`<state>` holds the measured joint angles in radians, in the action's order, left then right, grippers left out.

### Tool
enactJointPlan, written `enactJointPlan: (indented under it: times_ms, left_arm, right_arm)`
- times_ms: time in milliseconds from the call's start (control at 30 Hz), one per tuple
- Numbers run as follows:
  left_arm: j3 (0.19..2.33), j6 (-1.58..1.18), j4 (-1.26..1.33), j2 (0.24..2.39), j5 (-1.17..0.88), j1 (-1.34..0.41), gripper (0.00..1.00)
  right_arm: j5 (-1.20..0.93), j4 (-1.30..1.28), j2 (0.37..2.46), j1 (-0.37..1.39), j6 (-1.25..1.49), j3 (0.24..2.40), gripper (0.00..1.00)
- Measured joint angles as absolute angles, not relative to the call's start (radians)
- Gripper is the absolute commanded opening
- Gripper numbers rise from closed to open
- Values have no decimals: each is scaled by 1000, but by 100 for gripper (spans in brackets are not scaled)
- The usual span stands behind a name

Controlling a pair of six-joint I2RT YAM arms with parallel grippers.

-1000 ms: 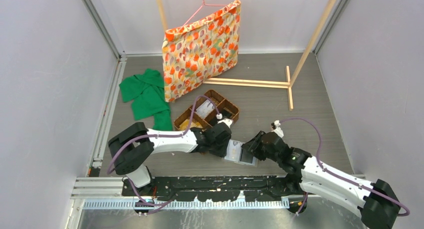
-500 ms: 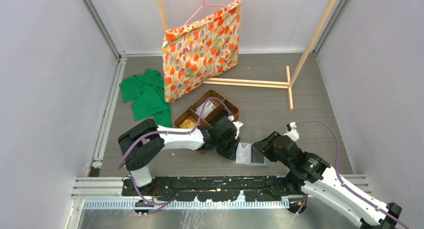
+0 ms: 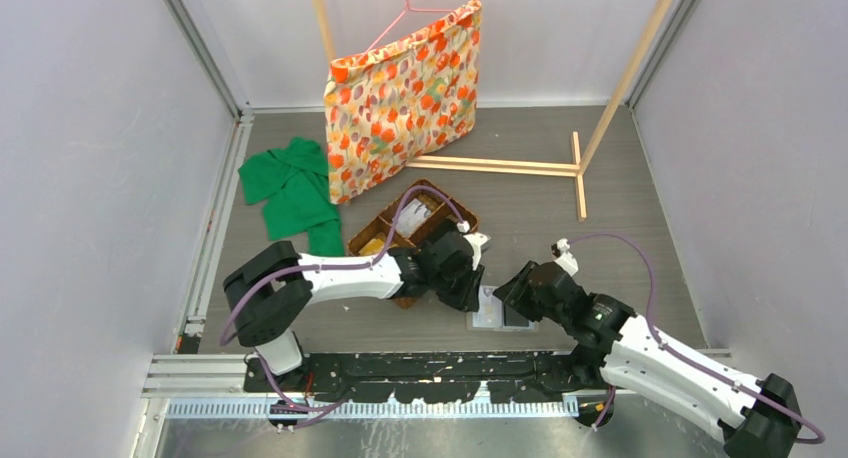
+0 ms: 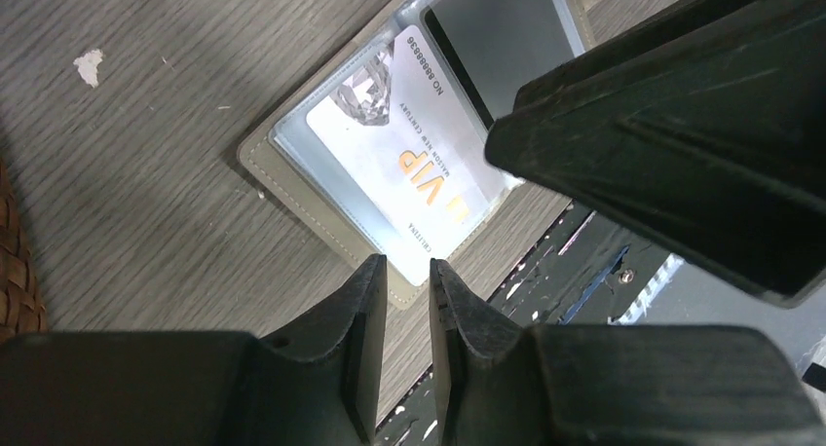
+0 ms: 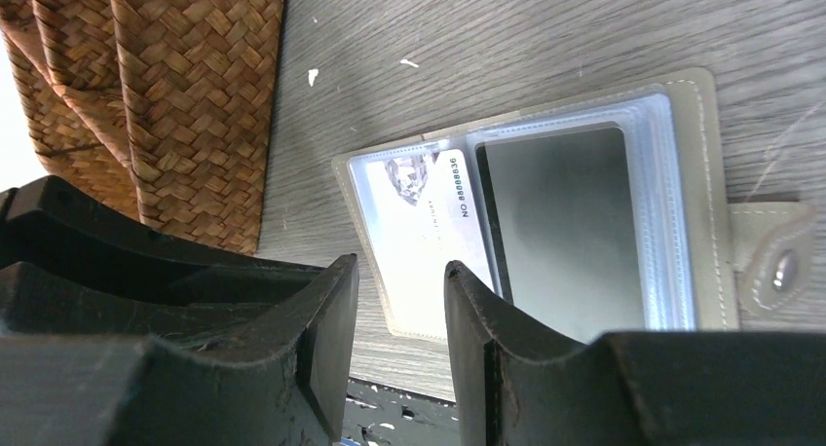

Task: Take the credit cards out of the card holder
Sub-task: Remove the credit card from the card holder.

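The card holder (image 3: 500, 312) lies open and flat on the table between my two grippers. In the left wrist view a white credit card (image 4: 409, 149) with gold "VIP" lettering sits in the clear sleeve of its pale panel, beside the dark panel (image 4: 497, 37). The right wrist view shows the same card (image 5: 429, 222), the dark panel (image 5: 570, 232) and the snap tab (image 5: 779, 263). My left gripper (image 4: 407, 271) hovers over the holder's near corner, jaws a narrow gap apart and empty. My right gripper (image 5: 401, 271) is open and empty over the card's near edge.
A brown wicker divided basket (image 3: 415, 223) stands just behind the left gripper and fills the right wrist view's upper left (image 5: 146, 95). A green cloth (image 3: 290, 193), a flowered bag on a hanger (image 3: 405, 93) and a wooden stand (image 3: 575, 168) are farther back. The black base rail (image 3: 450, 370) runs just below the holder.
The holder has slid right from a second ago. My left gripper followed it right. My right gripper swung out right, then came back to the holder's right side.
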<state>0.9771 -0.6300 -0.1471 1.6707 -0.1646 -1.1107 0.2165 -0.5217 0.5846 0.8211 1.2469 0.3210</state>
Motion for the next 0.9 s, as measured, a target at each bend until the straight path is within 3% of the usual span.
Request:
enactJointPlan:
  times_ms: [600,900]
  left_arm:
    - [955,-670,36,1794,-131,-1111,23]
    - [973,-678,45,1814,-136,-1111,22]
  right_arm:
    - [65,-440,603,624,1197,243,43]
    - [43,-444,640,606,1163,243,44]
